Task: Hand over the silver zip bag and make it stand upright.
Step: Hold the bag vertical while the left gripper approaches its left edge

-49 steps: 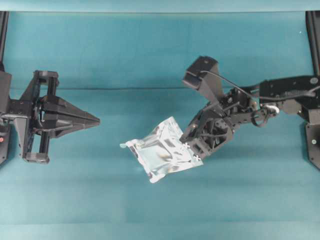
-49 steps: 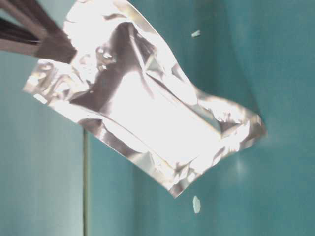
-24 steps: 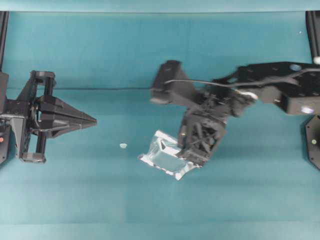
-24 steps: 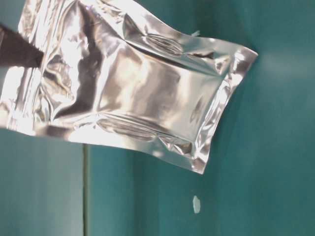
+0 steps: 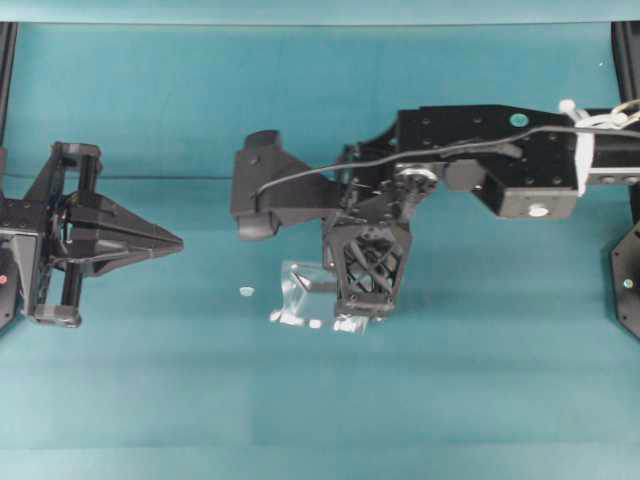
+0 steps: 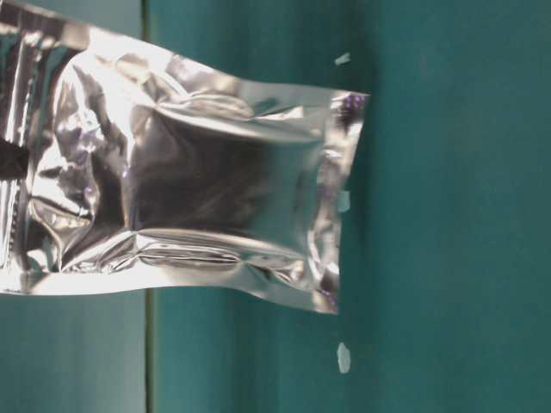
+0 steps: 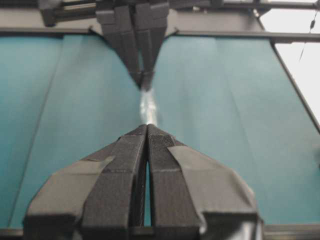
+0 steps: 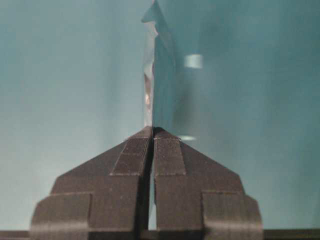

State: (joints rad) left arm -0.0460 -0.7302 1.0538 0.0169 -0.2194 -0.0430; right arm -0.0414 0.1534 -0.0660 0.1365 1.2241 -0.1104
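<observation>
Between right hand's [image 8: 151, 131] fingers, unmarked silver zip bag [image 6: 198, 185]

R claw [image 5: 352, 318] swung left over table centre, now points down; silver zip bag [image 5: 303, 300] turned edge-on.

Both arms are black all over. The right arm [image 5: 500, 160] is made of boxy blocks with little round screws, a small green dot on top and a white tie near its far end. A thin grey cable [image 5: 400, 158] runs along it to a black camera box [image 5: 262, 185]. Next to that box, the right gripper [image 5: 365, 312] has a criss-cross frame. The left gripper [image 5: 170, 241] looks like a pointy wedge with ribbed black pads.
</observation>
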